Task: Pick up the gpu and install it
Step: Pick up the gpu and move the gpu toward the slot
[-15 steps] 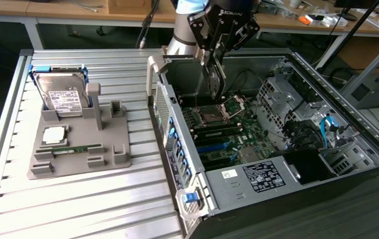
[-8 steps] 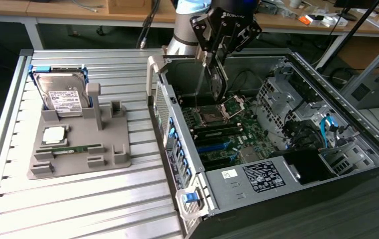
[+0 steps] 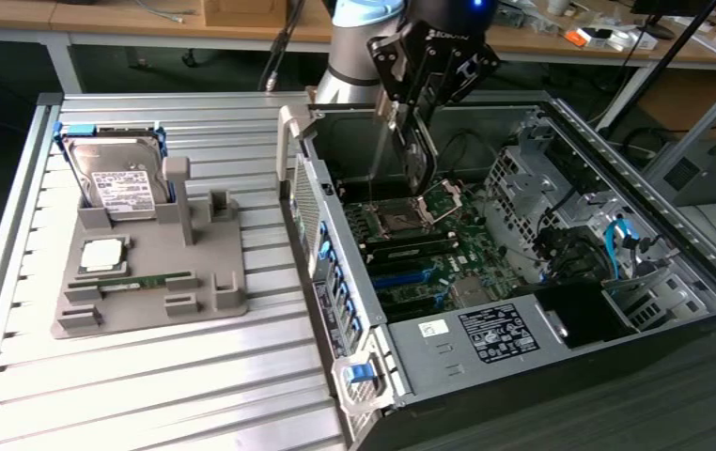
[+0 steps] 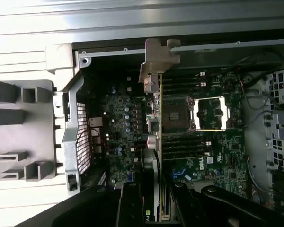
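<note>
Case (image 3: 428, 365) top open; drive cage (image 3: 527, 188), cables (image 3: 621, 246) crowd beside held gpu (image 3: 413, 158)

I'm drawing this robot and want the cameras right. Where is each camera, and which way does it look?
Exterior view: sits high up off the arm, looking down on the open computer case and gray holder; the arm and gripper show.
Wrist view: rides on the wrist, looking down past the gripper into the case; its dark fingers show.
Shared: both see the gpu, edge-on in the gripper, over the motherboard.
</note>
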Robot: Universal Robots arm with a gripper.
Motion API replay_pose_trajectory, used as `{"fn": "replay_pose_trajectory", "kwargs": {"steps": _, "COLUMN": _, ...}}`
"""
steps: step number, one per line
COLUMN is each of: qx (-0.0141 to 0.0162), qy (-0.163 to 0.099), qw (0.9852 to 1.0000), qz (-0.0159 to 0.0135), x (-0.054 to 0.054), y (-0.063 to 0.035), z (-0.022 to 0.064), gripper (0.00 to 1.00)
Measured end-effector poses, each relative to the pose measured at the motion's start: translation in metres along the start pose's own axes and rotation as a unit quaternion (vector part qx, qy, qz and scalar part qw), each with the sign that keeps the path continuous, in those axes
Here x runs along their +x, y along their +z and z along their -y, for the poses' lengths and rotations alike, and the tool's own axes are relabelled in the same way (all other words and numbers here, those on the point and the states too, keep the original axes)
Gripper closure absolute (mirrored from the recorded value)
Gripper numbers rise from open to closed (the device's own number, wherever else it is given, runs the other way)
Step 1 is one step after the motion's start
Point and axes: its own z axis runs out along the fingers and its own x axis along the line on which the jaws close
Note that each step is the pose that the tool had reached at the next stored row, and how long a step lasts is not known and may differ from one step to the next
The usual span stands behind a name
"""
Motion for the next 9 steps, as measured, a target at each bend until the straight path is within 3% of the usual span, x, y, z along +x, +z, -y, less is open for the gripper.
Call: {"fn": "replay_pose_trajectory", "kwargs": {"steps": 9, "qx": 0.0, "qy": 0.0, "qw": 1.0, "qz": 0.0, "x": -0.0082, "y": 0.0045, "z": 0.0008, "gripper": 0.73}}
